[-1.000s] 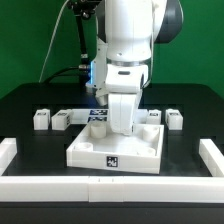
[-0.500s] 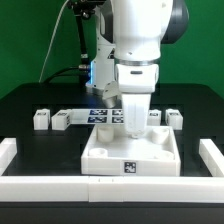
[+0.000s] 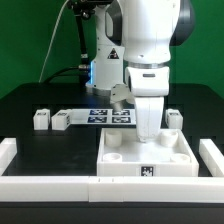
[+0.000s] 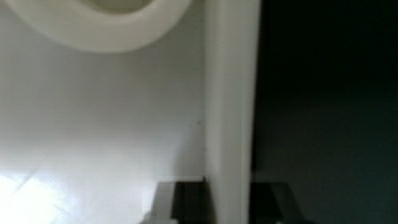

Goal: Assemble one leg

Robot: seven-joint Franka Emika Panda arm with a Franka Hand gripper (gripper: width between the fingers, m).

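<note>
The large flat white square panel point(image 3: 125, 160) with round corner sockets lies at the front right of the black table. My gripper point(image 3: 148, 128) stands over its far edge, shut on that raised edge. In the wrist view the white edge wall point(image 4: 228, 120) runs between my two dark fingers point(image 4: 180, 204), with a socket point(image 4: 116, 15) nearby. Two legs point(image 3: 41, 119) point(image 3: 62, 119), small white blocks, sit at the exterior view's left. Another leg point(image 3: 174, 118) sits just right of my gripper in the exterior view.
The marker board point(image 3: 103, 114) lies behind the panel. A low white wall point(image 3: 50, 185) runs along the table's front, with raised ends at the exterior view's left point(image 3: 8, 150) and right point(image 3: 212, 152). The panel's right side is close to the right wall end.
My gripper and the panel it holds have slid together toward the exterior view's right and slightly forward. The legs on the left have not moved.
</note>
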